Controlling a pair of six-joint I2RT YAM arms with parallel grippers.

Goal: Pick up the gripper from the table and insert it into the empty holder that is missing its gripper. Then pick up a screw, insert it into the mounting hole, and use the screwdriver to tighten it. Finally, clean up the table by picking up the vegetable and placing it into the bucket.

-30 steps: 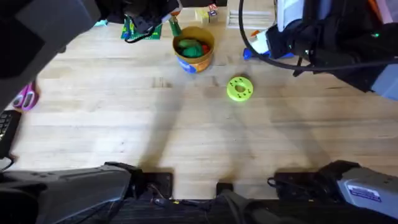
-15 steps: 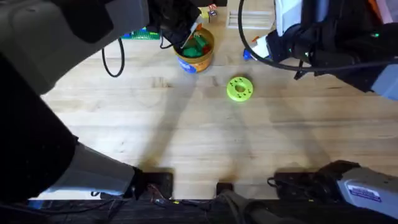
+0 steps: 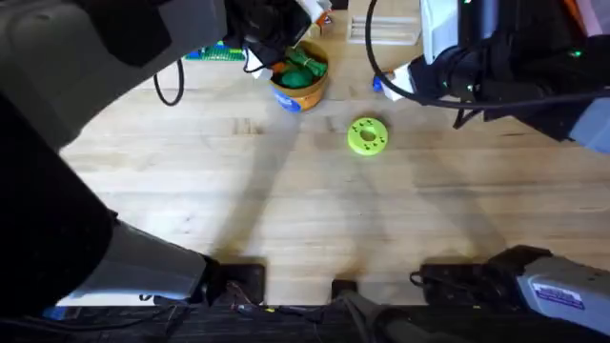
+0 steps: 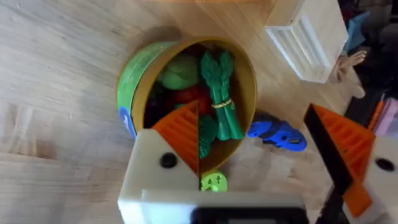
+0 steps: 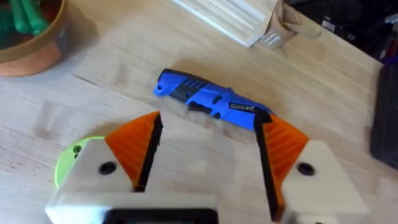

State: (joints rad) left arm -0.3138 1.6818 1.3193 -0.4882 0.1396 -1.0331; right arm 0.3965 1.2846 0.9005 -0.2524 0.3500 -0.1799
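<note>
Both grippers gape — vegetable (image 4: 221, 99) lies in bucket (image 4: 134, 74).

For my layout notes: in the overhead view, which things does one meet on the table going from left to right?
Bucket with the vegetable in it → lime-green disc → blue screwdriver, partly hidden under the right arm.

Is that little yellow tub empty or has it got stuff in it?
Not empty. The bucket stands upright holding toy foods, including a green asparagus-like vegetable.
</note>
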